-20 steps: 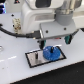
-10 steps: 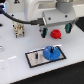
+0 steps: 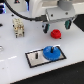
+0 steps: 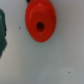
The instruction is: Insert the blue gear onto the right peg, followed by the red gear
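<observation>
Blue gear (image 3: 50, 52) already sits on the plate (image 3: 34, 60) at its right end, looks seated on the peg. Red gear (image 3: 55, 34) lies loose on the table beyond. Gripper (image 3: 56, 25) above it, fingers apart, empty. Red pickup remains.

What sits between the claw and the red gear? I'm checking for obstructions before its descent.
Nothing: in the exterior view the claw hangs above the red gear, with only bare white table between.
</observation>
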### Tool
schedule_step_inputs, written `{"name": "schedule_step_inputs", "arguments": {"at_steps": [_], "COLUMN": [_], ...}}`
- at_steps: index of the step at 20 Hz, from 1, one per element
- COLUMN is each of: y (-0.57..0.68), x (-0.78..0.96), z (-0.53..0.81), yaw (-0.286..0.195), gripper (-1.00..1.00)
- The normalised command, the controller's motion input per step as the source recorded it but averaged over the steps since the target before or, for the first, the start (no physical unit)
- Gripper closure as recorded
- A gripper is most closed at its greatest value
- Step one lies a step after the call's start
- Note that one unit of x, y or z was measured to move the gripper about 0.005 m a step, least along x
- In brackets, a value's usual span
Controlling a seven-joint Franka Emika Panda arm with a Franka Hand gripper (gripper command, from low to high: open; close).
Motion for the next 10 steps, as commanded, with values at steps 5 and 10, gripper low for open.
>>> {"name": "schedule_step_inputs", "arguments": {"at_steps": [5, 10], "y": [0.15, 0.08], "x": [-0.11, -0.14], "z": [-0.39, -0.39], "yaw": [0.0, 0.0], "gripper": [-1.0, -1.0]}}
